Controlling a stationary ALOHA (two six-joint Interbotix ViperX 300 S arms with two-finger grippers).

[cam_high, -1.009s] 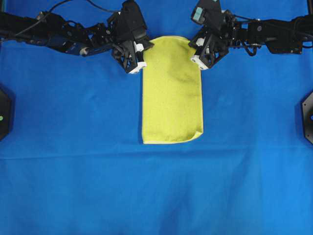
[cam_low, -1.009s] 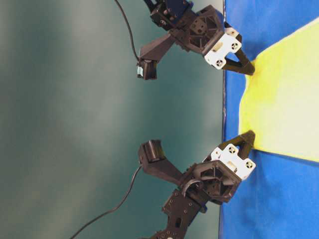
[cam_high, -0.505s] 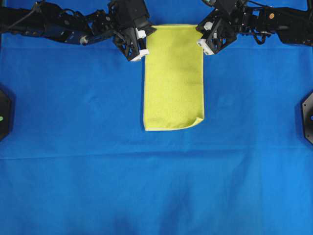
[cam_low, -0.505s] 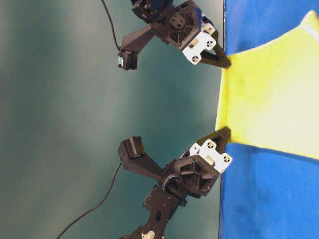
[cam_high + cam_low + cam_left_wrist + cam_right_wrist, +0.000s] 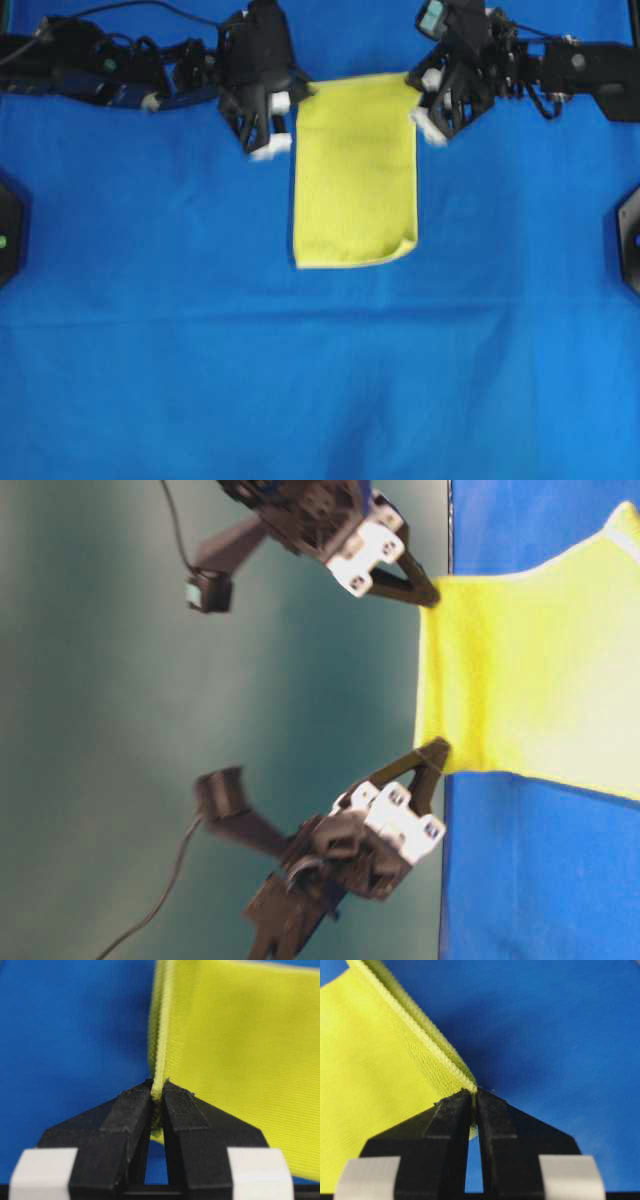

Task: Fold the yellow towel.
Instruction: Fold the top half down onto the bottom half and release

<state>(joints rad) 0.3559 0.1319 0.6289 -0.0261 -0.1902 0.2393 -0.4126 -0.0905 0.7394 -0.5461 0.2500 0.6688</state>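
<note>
— At the far edge of the blue surface [image 5: 150, 350]: yellow towel [image 5: 354, 170], already doubled into a long strip, lifted by its two far corners.

— Held how?

— Pinched tight. Left hand [image 5: 292, 97] clamped on the far-left corner, hem caught between the closed fingers [image 5: 135, 1110] in the wrist view. Right hand [image 5: 417, 88] closed likewise on the far-right corner, hem running straight into the tips.

— And the rest of the cloth?

— Flat on the surface, long axis running far to near, near end lying square with one corner slightly curled up. Far end raised clear, as seen from table level.

— Which way from the hands, then?

— Straight toward the near side, strip stretching away from both hands equally, neither one closer. Likely next: far edge carried over and down onto the near edge, halving the length. Corners needing to travel level to land square.
</note>
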